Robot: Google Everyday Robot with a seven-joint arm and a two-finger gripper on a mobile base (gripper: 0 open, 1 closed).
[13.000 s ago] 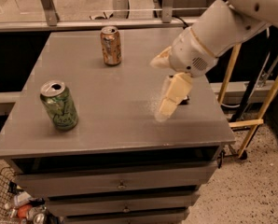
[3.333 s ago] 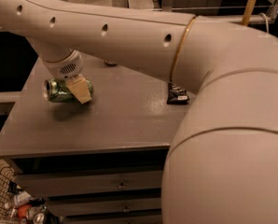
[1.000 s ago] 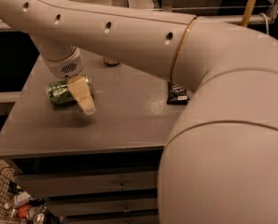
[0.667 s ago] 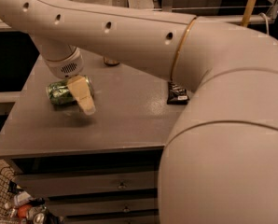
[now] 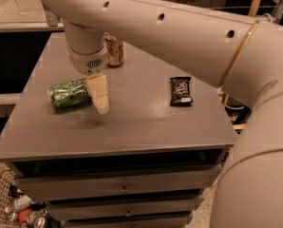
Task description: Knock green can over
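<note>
End effector [image 5: 98,94], cream-tipped, hangs just right of the mottled bright-green aluminium drink can [image 5: 69,93], touching it or v. nearly. Can't tell if it's open or closed.

Green can lies on its side, left part of the flat grey cabinet-top surface [image 5: 146,122]. 13 s ago it stood upright there, w/ end effector well off to the right. In the last sec approx. only the arm has shifted.

So the knock-over looks done. Only risk: can rolling as the arm pulls away.

Tan upright drink can [image 5: 115,52] at far side and flat black snack packet [image 5: 181,90] at right look undisturbed.
</note>
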